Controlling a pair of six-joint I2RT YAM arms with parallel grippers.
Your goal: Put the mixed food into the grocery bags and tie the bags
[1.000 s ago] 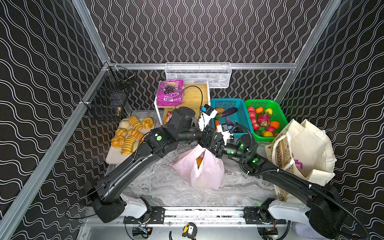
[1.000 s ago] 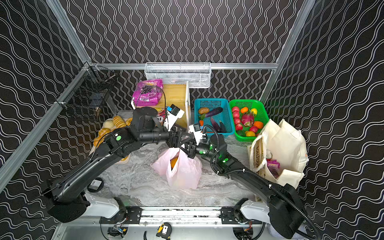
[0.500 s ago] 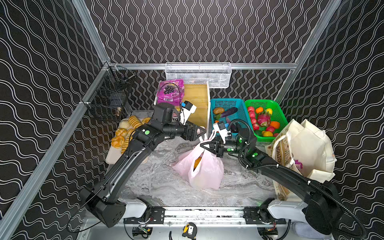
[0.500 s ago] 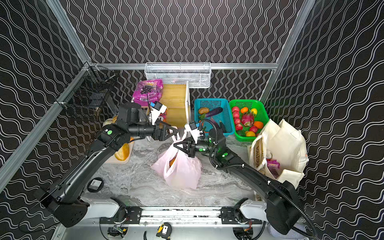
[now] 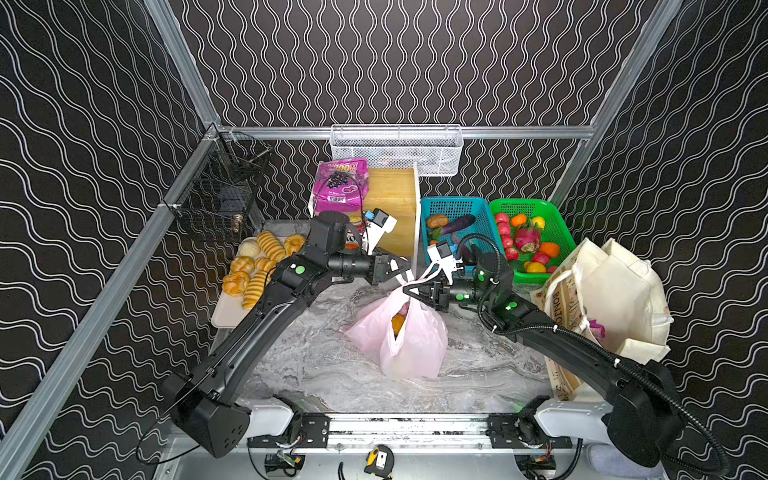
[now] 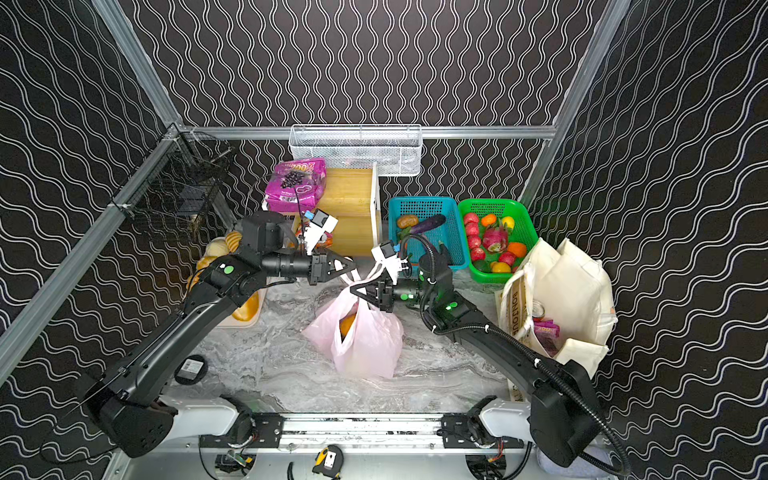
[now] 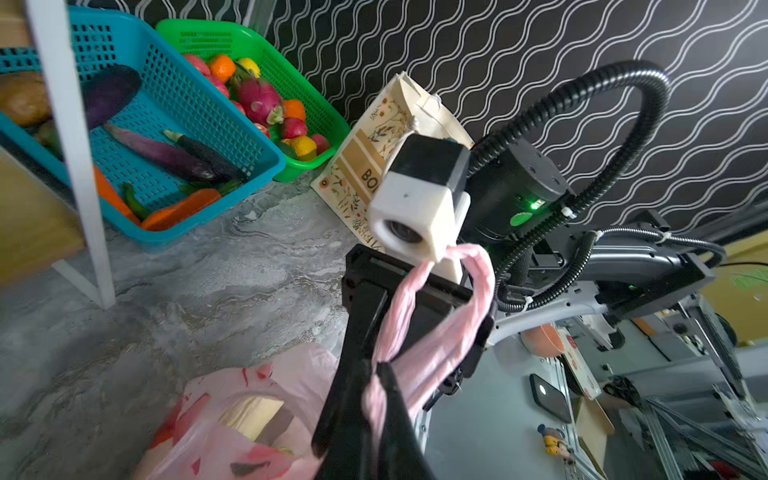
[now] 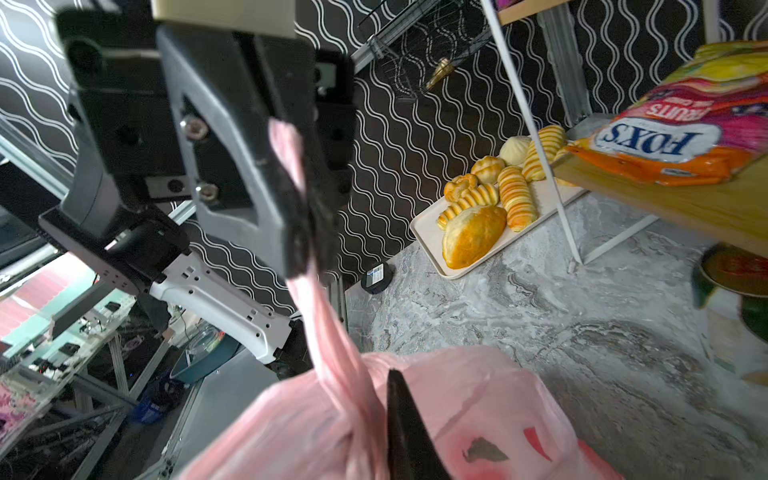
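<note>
Left gripper (image 5: 404, 274), wide open half a second earlier, had clamped shut on a twisted handle (image 8: 326, 332) of the pink plastic bag (image 5: 409, 340). The bag sat mid-way across the marble table (image 5: 316, 365), just below both claws. The handle ran up from the bag's mouth to the left claw. The right gripper (image 5: 411, 290) faced it tip to tip with another loop (image 7: 478, 282) draped over it, its grip unreadable.

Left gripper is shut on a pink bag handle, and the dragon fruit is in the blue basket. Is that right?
Not quite. The dragon fruit lies in the green basket, not the blue basket beside it; both top views show this. The rest holds: the left gripper is shut on a handle of the pink bag.
</note>
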